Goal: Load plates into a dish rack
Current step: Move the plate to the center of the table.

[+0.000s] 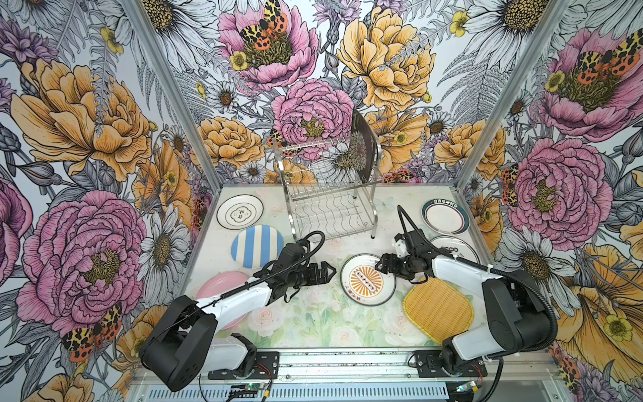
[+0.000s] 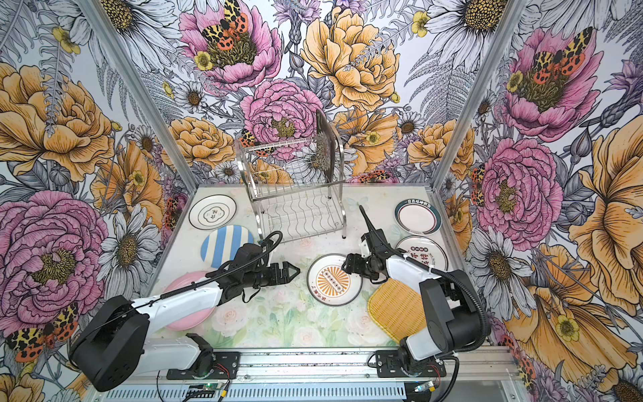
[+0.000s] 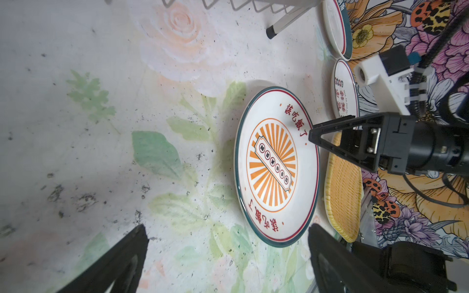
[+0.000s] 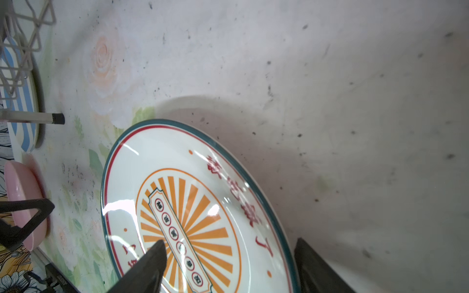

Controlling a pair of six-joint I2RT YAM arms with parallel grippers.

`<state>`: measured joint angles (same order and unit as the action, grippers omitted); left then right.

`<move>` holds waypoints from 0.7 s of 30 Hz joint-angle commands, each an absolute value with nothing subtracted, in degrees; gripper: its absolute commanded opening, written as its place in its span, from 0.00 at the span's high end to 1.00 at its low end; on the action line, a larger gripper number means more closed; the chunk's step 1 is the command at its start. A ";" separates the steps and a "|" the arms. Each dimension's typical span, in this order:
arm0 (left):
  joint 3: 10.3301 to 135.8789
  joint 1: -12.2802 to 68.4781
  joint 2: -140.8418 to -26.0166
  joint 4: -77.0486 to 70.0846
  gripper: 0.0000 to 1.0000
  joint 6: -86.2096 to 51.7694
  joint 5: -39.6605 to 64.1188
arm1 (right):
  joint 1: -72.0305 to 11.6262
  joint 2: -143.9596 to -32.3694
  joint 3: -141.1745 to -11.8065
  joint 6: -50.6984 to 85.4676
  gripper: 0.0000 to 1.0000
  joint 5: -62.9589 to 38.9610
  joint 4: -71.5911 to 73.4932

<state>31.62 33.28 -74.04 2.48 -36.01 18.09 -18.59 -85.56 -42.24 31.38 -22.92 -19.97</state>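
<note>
One plate is racked so far: the black square plate [image 1: 362,146] stands on edge at the right end of the dish rack's [image 1: 327,198] upper tier, at the back of the desk [image 1: 313,323]. Six others, the striped plate [image 1: 257,245] among them, lie flat on the desk.

The step in hand looks like the pickup of the orange sunburst plate [image 1: 365,283], which lies in front of the rack. The right pincer [image 1: 380,267] is open astride its right-hand rim, with one finger [image 4: 149,266] over the painted face and the other outside the edge, not yet clamped. The left pincer [image 1: 328,272] hangs wide open and empty just left of that plate.

Next, the right jaws need to close firmly on the rim. The plate then has to be lifted, turned upright and carried to a free slot clear of the black one.
</note>
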 commanded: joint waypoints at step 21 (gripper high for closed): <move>28.48 30.19 -72.47 2.88 0.01 -36.12 20.98 | -19.97 -89.56 -39.73 29.65 0.37 -37.20 -14.41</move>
<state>29.21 30.83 -73.60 3.20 -36.03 19.22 -20.45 -88.31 -39.88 32.08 -33.91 -15.75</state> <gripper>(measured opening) 0.986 0.632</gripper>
